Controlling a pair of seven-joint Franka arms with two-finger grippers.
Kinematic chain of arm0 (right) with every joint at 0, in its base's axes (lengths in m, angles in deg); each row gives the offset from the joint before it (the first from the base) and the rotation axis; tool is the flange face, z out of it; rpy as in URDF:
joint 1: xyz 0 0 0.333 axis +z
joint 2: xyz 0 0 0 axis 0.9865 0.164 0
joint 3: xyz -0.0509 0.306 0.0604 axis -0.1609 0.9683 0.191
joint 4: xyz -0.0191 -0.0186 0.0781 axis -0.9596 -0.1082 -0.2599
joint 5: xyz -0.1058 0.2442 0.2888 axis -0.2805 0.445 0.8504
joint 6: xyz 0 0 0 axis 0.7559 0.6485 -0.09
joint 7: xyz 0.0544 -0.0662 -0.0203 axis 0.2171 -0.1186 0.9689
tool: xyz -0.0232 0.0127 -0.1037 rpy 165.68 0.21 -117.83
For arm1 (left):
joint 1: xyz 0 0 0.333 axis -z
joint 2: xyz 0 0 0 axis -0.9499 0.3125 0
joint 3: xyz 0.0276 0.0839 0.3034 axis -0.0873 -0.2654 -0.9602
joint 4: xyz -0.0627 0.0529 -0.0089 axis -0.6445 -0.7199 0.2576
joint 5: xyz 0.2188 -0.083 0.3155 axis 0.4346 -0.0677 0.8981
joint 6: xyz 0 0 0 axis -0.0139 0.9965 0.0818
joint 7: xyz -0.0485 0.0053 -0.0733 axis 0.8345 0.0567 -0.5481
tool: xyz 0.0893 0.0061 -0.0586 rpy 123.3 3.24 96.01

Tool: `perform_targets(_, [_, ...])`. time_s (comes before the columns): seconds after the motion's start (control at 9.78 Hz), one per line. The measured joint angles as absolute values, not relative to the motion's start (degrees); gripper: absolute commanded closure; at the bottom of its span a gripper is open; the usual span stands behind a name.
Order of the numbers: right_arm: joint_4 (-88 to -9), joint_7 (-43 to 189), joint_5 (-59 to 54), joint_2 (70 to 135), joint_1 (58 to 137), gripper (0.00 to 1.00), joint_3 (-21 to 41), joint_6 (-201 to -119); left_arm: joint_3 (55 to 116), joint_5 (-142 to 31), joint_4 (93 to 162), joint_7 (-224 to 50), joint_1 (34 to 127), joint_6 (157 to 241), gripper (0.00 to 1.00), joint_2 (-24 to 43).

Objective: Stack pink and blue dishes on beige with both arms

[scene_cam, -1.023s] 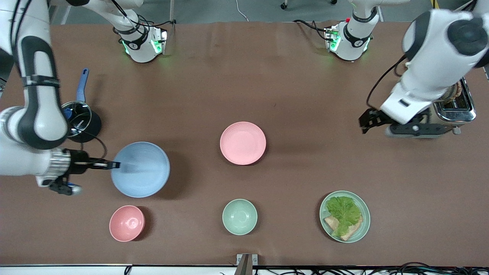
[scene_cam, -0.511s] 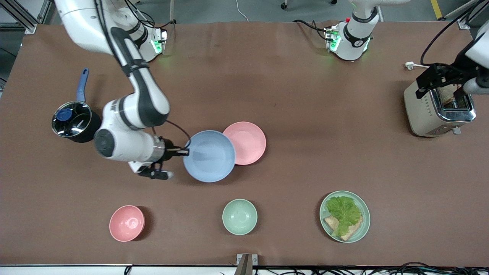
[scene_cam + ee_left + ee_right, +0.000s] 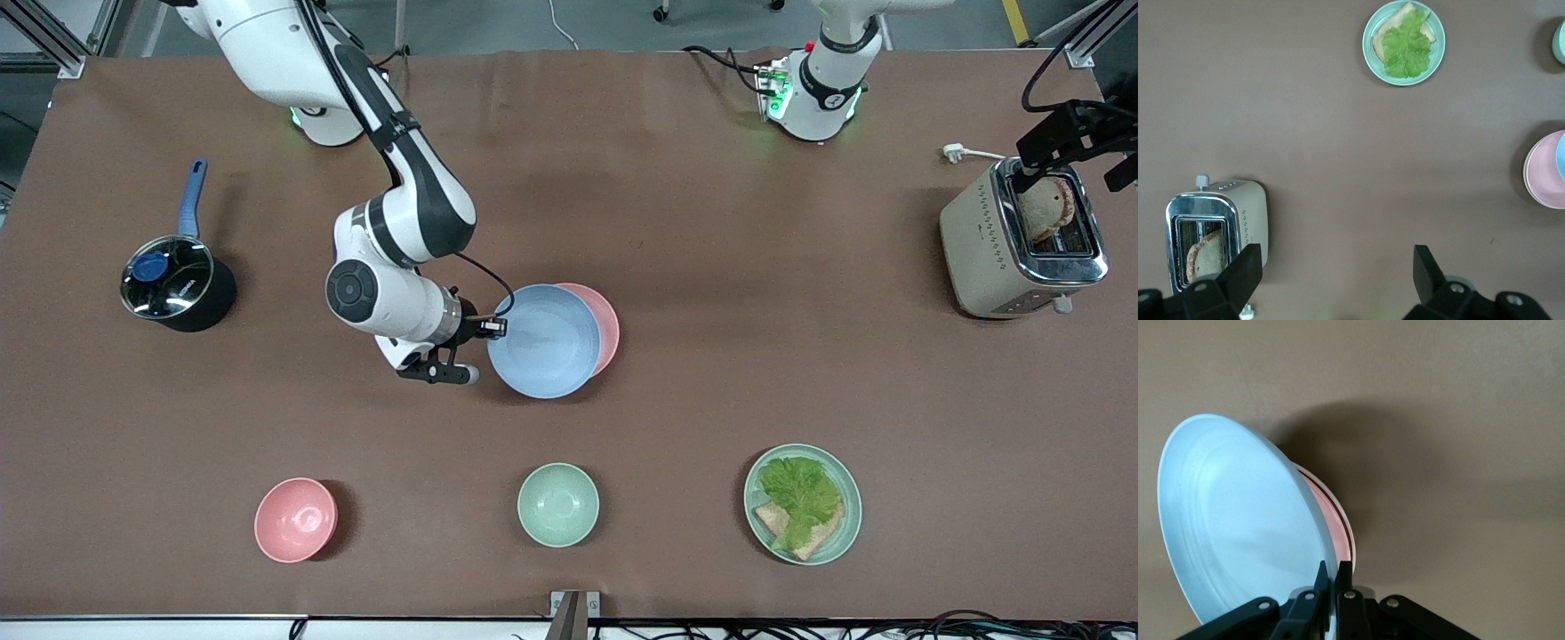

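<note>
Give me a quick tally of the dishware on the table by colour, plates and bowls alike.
Pink: 2, the pink plate under the blue one and the pink bowl.
Blue: 1, the blue plate, held by the right gripper over the pink plate.
Green: 2, the green bowl and the green plate with lettuce and bread.
Beige: 1, the plate under the pink plate.
Total: 6.
</note>
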State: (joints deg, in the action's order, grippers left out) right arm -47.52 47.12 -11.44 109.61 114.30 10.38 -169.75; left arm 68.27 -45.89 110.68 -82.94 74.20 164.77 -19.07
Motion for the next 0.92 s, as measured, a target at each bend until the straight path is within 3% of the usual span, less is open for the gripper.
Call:
perform_targets(0.51, [-52.58, 45.87, -10.95, 109.61, 119.36, 0.91, 10.38, -176.39, 68.3, -45.94, 110.84, -84.1, 74.15, 164.21, 0.0, -18.44])
perform_targets(0.61, [-52.61, 45.7, -10.92, 109.56, 119.5, 0.84, 10.37, -176.46, 68.29, -46.37, 110.86, -84.1, 74.15, 164.21, 0.0, -18.37])
perform_targets(0.72, [-52.62, 45.48, -10.88, 109.54, 119.64, 0.29, 10.37, -176.46, 68.31, -47.06, 110.89, -84.1, 74.15, 164.21, 0.0, -18.34])
perform_targets(0.82, [-52.64, 45.19, -10.85, 109.53, 119.71, 0.0, 10.34, -176.43, 68.32, -47.62, 110.93, -84.1, 74.16, 164.21, 0.0, -18.33])
perform_targets(0.92, [-52.63, 44.92, -10.84, 109.4, 119.7, 0.0, 10.06, -176.44, 68.31, -47.77, 110.97, -84.1, 74.16, 164.21, 0.0, -18.32])
